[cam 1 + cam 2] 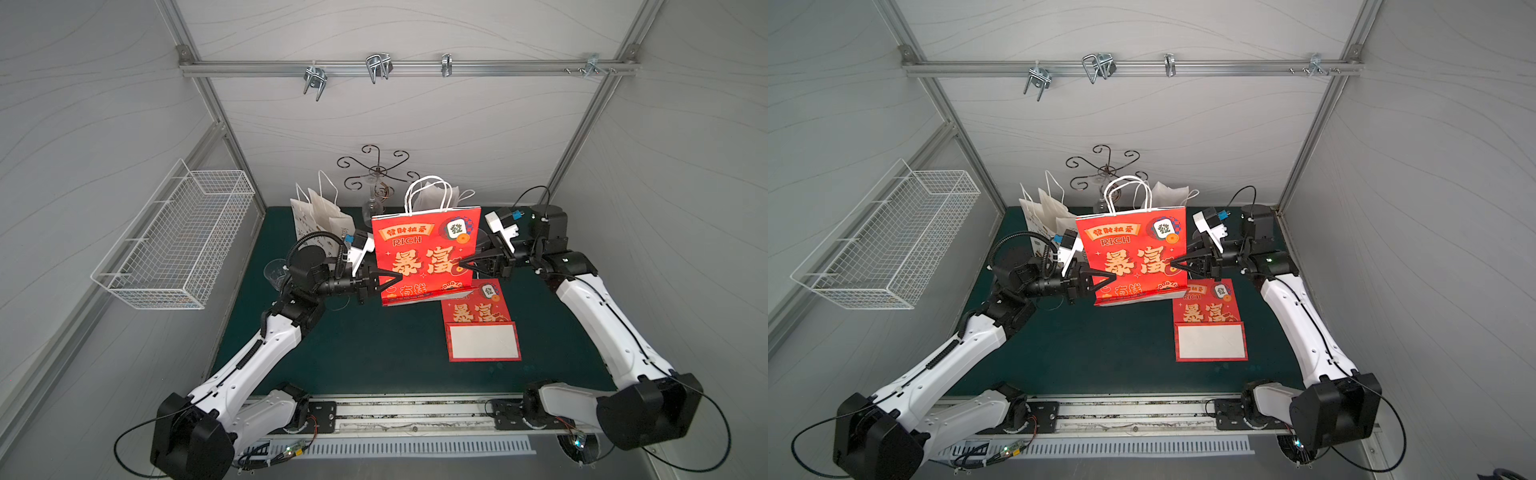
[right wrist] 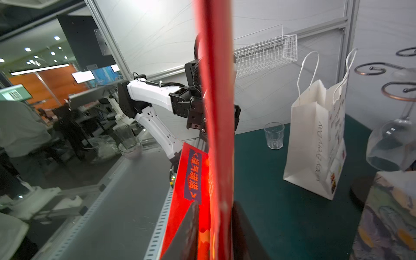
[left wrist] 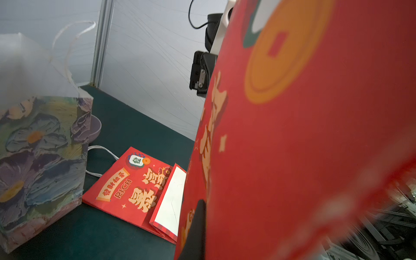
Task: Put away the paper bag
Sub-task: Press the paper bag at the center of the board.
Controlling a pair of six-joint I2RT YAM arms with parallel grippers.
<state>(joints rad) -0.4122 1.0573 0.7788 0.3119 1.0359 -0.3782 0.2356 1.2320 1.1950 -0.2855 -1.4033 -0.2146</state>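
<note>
1. Both top views: a booth of pale grey panels with a faint wavy grain, framed in aluminium. The work surface is a matte dark green mat (image 1: pixel 353 357). A white wire basket (image 1: pixel 178 245) hangs on the left wall, and a metal rail (image 1: pixel 519 66) with bent hooks crosses the back.
2. Both top views: the paper bag (image 1: pixel 424 249) (image 1: pixel 1133 253) is glossy red with gold characters and white cord handles. It is folded flat and held upright mid-mat between the arms. The left gripper (image 1: pixel 398 277) (image 1: pixel 1113 276) is clamped on its lower left edge. The right gripper (image 1: pixel 459 262) (image 1: pixel 1172 262) is at its right edge. A second red bag (image 1: pixel 478 320) lies flat just beside it, and a scrolled wire stand (image 1: pixel 376 170) is behind.
3. Left wrist: green mat and grey panel behind. The paper bag (image 3: pixel 292 135) fills most of the view as a blurred red sheet, with one black finger (image 3: pixel 197 225) flat against it. A floral bag (image 3: pixel 40 157) with a brush-stroke print stands near.
4. Right wrist: the paper bag (image 2: pixel 216 112) shows edge-on as a thin red band. The right gripper (image 2: pixel 216 203) straddles it with its jaws a little apart; I cannot tell whether they press the paper. Beyond are a white bag (image 2: pixel 315 139) and a clear tumbler (image 2: pixel 274 135).
</note>
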